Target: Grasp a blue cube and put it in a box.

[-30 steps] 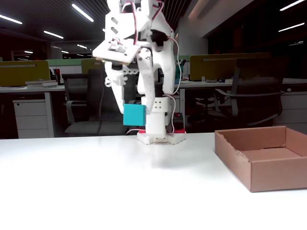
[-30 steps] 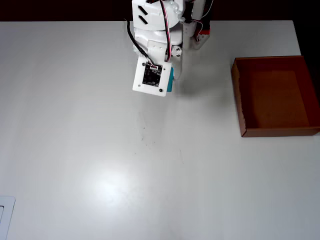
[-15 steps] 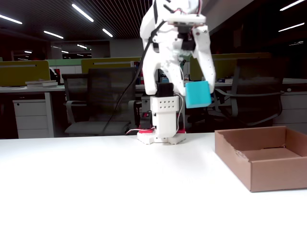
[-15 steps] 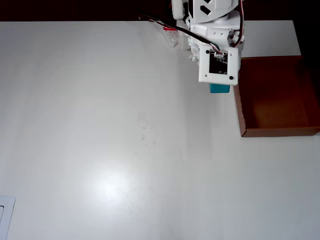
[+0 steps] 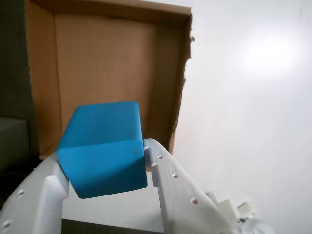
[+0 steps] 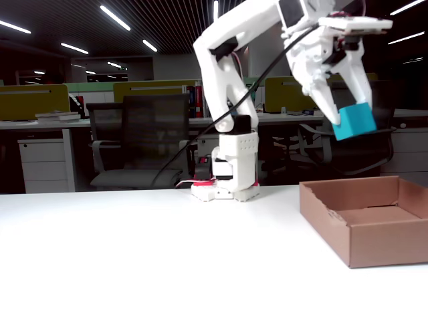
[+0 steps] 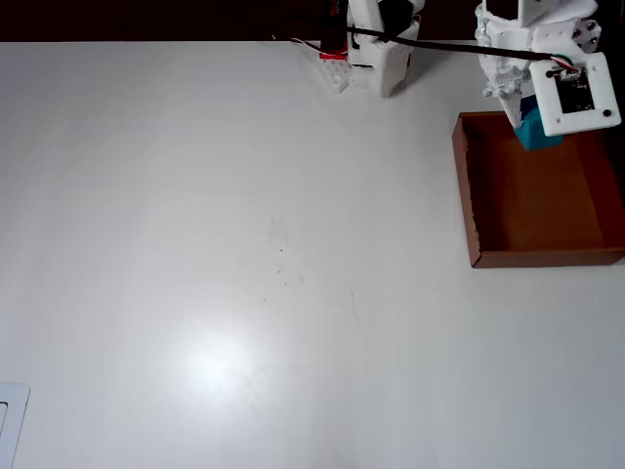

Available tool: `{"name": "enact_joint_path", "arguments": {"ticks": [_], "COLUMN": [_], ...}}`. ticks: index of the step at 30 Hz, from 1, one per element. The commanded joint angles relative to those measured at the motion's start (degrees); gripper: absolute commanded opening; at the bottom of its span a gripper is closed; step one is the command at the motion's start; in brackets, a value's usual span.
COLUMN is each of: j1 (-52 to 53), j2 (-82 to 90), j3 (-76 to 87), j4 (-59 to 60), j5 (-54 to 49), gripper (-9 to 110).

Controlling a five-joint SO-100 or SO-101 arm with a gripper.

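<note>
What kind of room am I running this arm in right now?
Most likely an open-plan office after hours: the fixed view shows rows of desks, office chairs and ceiling strip lights behind the white table where the gripper carries the blue cube.

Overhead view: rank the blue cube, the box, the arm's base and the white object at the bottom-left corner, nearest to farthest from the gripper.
1. The blue cube, held in the gripper itself, at top right.
2. The box, directly beneath the gripper at the right edge.
3. The arm's base, to the left along the table's top edge.
4. The white object, far off at the bottom-left corner.
</note>
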Motion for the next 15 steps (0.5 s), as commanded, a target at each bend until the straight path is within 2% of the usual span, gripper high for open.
{"name": "enact_joint_path", "arguments": {"ticks": [1, 15], "j1": [-1.4, -5.1], "j2": [-1.6, -16.2], "j3": [-2.9, 2.5], "j4": [-2.4, -14.8], "j5": [1.0, 1.5], "gripper": [14, 14]}}
